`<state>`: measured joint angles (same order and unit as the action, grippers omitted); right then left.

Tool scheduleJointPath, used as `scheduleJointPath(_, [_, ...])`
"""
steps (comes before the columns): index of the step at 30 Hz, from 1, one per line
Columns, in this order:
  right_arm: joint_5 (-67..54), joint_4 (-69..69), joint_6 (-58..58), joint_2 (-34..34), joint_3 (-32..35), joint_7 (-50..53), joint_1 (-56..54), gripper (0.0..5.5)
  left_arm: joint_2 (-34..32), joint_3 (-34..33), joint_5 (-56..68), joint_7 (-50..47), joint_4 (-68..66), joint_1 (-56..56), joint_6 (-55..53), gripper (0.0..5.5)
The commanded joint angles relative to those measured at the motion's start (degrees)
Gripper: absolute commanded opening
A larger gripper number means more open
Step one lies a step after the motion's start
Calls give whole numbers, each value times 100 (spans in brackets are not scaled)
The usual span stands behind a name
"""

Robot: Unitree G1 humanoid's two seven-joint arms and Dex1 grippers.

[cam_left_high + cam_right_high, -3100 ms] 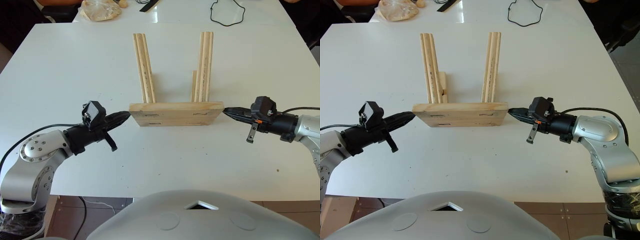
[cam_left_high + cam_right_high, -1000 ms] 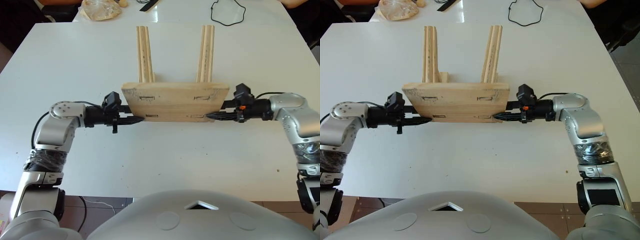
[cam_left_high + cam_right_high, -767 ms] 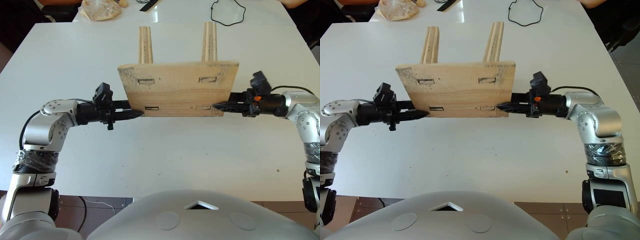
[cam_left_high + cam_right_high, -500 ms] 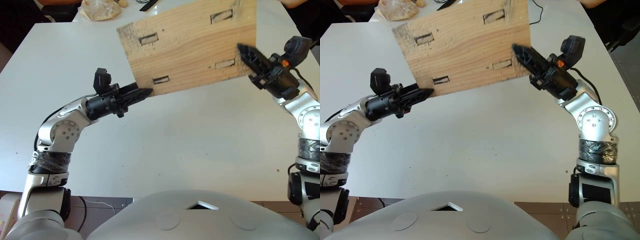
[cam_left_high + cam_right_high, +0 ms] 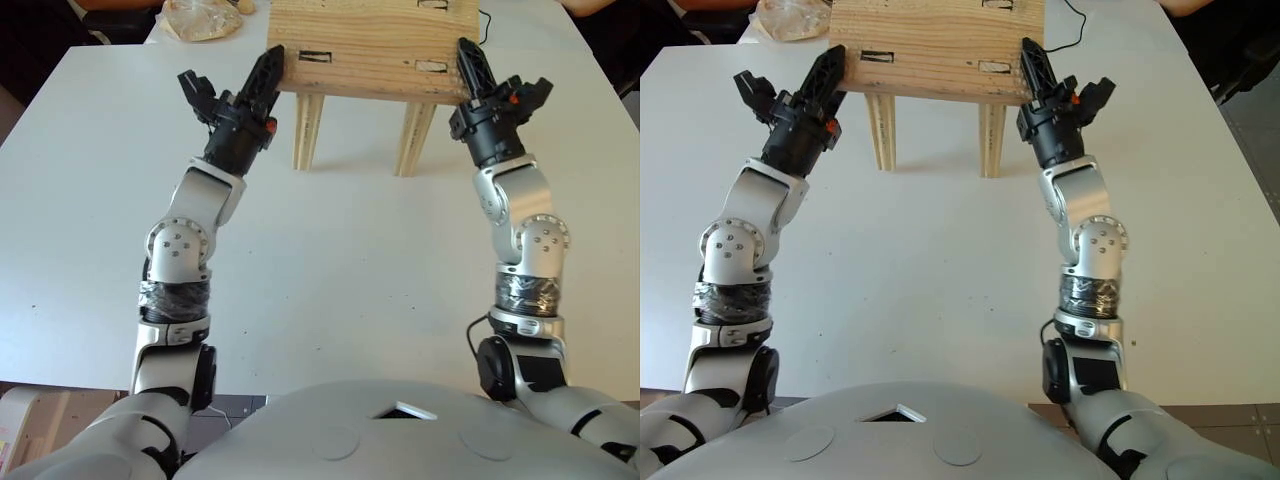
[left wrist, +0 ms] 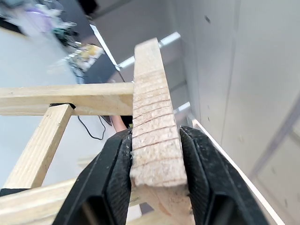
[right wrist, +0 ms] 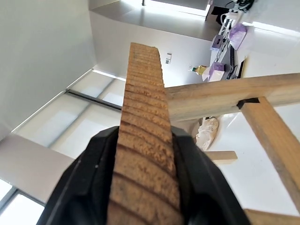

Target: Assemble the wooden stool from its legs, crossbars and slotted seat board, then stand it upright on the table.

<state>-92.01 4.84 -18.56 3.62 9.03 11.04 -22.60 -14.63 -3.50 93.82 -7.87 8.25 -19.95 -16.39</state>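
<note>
The assembled wooden stool is held with its slotted seat board (image 5: 370,45) on top and its legs (image 5: 305,130) pointing down at the white table (image 5: 320,290). I cannot tell whether the feet touch the table. My left gripper (image 5: 268,70) is shut on the board's left edge, my right gripper (image 5: 468,65) on its right edge. In the left wrist view the board's end grain (image 6: 154,136) sits clamped between the black fingers (image 6: 112,178), with a crossbar (image 6: 65,98) beyond. The right wrist view shows the other board end (image 7: 145,140) between its fingers (image 7: 89,187).
A crumpled plastic bag (image 5: 200,18) lies at the back left of the table. A black cable (image 5: 1070,15) lies at the back right behind the stool. The table in front of the stool is bare white surface.
Both arms have lifted the stool off the table and swung it over from lying on its side to seat up, legs down. Both grippers stayed clamped on the seat board's ends.
</note>
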Motion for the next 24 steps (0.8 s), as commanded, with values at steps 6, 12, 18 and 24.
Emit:
scheduleJointPath(6, [638,557,939,-1081,383,3500,-859,130,1796,-1327,353,-3332,1142,-375,2000,130])
scheduleJointPath(12, [1222,548,555,-1015,234,3553,-402,130,1847,-1242,-54,-3225,1010,42,1375,131])
scheduleJointPath(18, [1793,634,325,-908,206,2963,-162,222,1704,-1286,-312,-2689,1154,-140,999,207])
scheduleJointPath(24, [2792,856,264,-444,233,2421,-565,318,1334,-1382,-829,-2259,1394,-283,805,301])
